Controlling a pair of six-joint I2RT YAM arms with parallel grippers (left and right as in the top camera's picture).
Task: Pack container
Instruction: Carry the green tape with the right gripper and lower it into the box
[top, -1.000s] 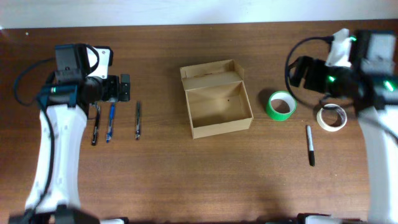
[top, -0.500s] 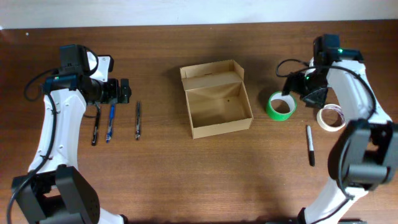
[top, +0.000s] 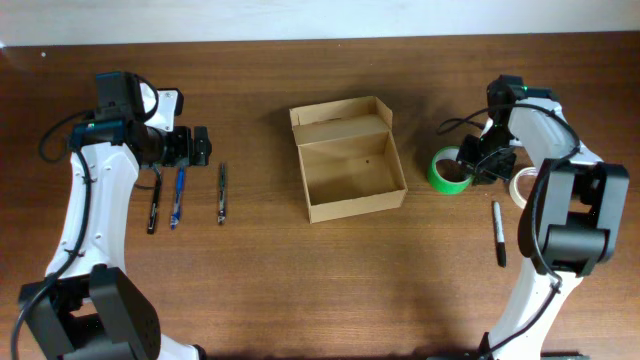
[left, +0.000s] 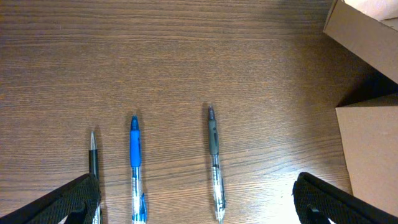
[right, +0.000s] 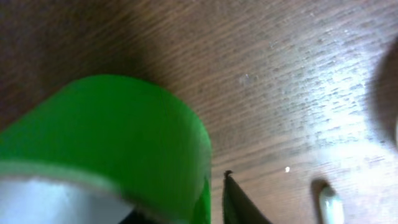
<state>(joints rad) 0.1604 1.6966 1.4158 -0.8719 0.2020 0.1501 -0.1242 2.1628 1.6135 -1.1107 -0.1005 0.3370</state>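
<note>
The right tool (top: 476, 162) has dropped onto the green tape (top: 445, 173), its grip unclear, to start filling the box (top: 355, 206); the left tool (top: 200, 146) stays apart.

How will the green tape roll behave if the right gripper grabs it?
Likely light and fairly stiff: the green tape roll is a hollow ring with a thin wall. It lies flat on the table, so a push should slide it, not roll it; tipped on edge it could roll. Its smooth outer face may be slippery.

container (top: 355, 206) open on top w/ wide gap on left, narrow on right — pens (top: 178, 197) left, green tape (top: 438, 180) right
</note>
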